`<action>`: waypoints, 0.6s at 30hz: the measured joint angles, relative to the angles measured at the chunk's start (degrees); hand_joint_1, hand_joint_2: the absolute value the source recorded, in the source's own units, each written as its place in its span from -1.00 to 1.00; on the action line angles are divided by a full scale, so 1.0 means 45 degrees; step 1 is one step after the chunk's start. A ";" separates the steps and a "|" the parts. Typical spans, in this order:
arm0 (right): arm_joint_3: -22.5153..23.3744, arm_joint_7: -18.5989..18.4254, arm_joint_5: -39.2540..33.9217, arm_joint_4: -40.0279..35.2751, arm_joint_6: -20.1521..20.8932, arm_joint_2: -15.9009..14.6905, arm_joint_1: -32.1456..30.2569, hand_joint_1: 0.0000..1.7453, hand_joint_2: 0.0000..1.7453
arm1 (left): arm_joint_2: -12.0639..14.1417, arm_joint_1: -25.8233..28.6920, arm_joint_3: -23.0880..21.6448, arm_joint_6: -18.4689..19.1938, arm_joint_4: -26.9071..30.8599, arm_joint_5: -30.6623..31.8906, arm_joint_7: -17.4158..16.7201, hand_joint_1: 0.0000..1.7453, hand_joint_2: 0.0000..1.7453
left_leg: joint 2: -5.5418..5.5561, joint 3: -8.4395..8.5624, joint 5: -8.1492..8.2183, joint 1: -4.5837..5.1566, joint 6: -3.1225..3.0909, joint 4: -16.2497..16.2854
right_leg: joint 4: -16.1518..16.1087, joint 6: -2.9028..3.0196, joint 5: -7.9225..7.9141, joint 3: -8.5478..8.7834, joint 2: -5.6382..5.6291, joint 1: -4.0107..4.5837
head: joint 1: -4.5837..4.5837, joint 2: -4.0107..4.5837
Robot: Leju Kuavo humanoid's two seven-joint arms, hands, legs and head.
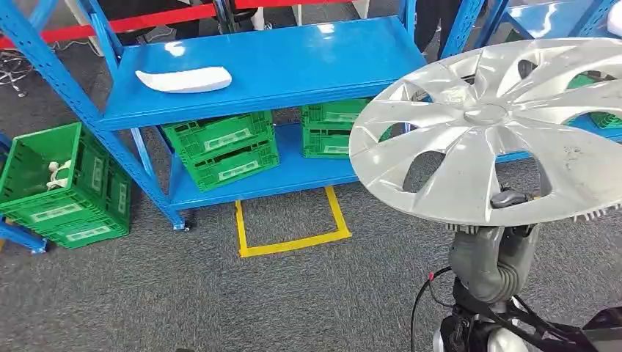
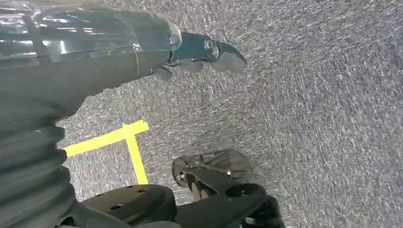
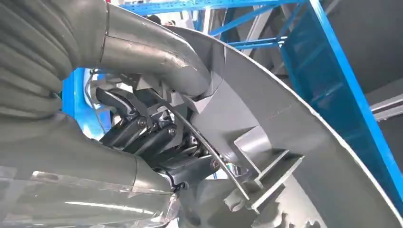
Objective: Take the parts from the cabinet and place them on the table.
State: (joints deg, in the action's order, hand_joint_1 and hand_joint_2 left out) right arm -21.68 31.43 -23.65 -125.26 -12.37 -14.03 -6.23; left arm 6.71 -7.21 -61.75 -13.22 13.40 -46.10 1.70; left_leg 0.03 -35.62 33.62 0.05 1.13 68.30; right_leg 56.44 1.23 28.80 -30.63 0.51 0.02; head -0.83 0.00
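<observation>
A big silver hubcap (image 1: pixel 484 125) fills the right of the head view, held flat above the carpet and in front of the blue cabinet (image 1: pixel 308 66). My right hand (image 1: pixel 491 253) grips its near rim from below, thumb over the top face. In the right wrist view, the dark fingers (image 3: pixel 157 137) clamp the hubcap's ribbed back side (image 3: pixel 266 123). A white curved part (image 1: pixel 183 78) lies on the cabinet's upper shelf, at the left. My left hand (image 2: pixel 95 52) hangs over the grey carpet, holding nothing, fingers stretched out.
Green crates (image 1: pixel 220 147) sit on the cabinet's lower shelf, with more (image 1: pixel 330 128) to their right. Another green crate (image 1: pixel 62 183) stands at the left on the carpet. A yellow tape square (image 1: pixel 293 227) marks the carpet before the cabinet.
</observation>
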 joint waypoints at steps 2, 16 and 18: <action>0.0000 0.0000 0.0005 -0.0024 0.0000 0.0000 -0.0001 1.00 1.00 | 0.0005 -0.0010 0.0000 0.0000 0.0000 0.0000 0.0005 -1.00 1.00 | 0.0010 0.1001 -0.0796 0.0011 -0.0151 -0.2072 | 0.0072 -0.0059 0.0043 -0.0012 -0.0011 0.0009 | -0.0049 0.0000; -0.0155 0.0000 0.0019 -0.0131 -0.0005 0.0000 -0.0110 1.00 1.00 | -0.0024 0.0000 0.0000 0.0039 0.0049 0.0024 0.0005 -1.00 1.00 | -0.0631 0.1019 -0.0903 -0.0007 -0.0570 -0.2480 | 0.1651 -0.0662 0.0460 -0.0524 0.0117 -0.0110 | 0.0486 0.0000; -0.0165 0.0000 0.0024 -0.0136 -0.0005 0.0000 -0.0055 1.00 1.00 | -0.0024 0.0008 0.0000 0.0039 0.0063 0.0024 0.0005 -1.00 1.00 | -0.0873 0.1044 -0.0849 0.0135 -0.0476 -0.2435 | 0.0186 -0.0549 0.0155 0.0093 0.1263 0.0120 | 0.0578 0.0000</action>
State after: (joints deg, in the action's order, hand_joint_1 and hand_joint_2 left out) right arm -22.42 31.43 -23.54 -125.87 -12.39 -14.03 -6.48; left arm 6.60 -7.17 -61.75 -13.05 13.68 -45.99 1.73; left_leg -3.89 -30.93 29.80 0.66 -1.01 57.35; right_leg 57.27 -1.24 29.49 -30.21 6.20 0.56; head 1.77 0.00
